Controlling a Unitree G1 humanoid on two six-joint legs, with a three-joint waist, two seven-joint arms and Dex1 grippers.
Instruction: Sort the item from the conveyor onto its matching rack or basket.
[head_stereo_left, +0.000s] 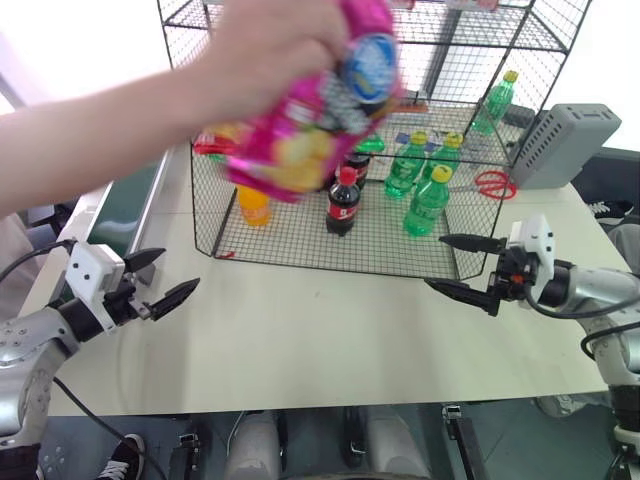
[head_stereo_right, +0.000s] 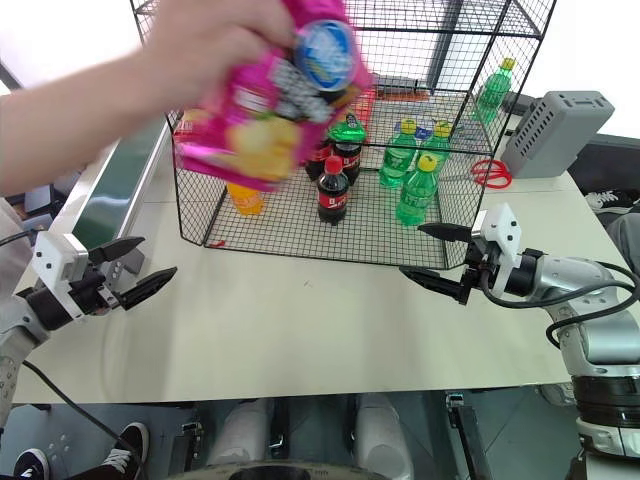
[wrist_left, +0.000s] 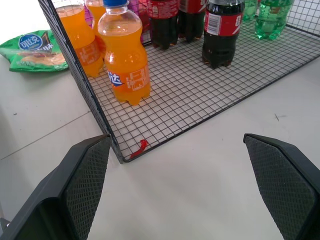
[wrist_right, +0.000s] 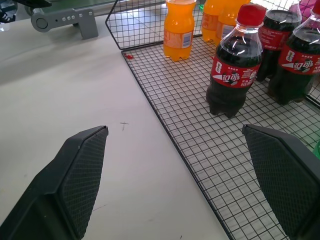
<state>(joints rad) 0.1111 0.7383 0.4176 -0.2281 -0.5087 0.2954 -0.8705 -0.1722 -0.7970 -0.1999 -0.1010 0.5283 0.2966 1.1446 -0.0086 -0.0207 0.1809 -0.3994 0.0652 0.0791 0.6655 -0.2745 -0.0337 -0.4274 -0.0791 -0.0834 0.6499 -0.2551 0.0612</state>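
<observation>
A person's hand (head_stereo_left: 265, 45) holds the magenta-pink chip bag (head_stereo_left: 305, 125) in the air, in front of the black wire rack (head_stereo_left: 400, 240) and well above the table. The conveyor (head_stereo_left: 125, 215), with its dark green belt, runs along the table's left side. My left gripper (head_stereo_left: 180, 269) hovers open and empty near the table's left front, beside the conveyor. Open and empty too, my right gripper (head_stereo_left: 434, 261) hangs at the rack's front right corner. In the wrist views the left fingers (wrist_left: 85, 180) and the right fingers (wrist_right: 75, 180) stand wide apart.
On the rack's bottom tier stand orange bottles (wrist_left: 127, 60), cola bottles (wrist_right: 232, 75) and green bottles (head_stereo_left: 428, 200). A green chip bag (wrist_left: 32, 50) lies on the table left of the rack. A grey slatted box (head_stereo_left: 565, 140) sits at the right, with a red object (head_stereo_left: 492, 183) beside it.
</observation>
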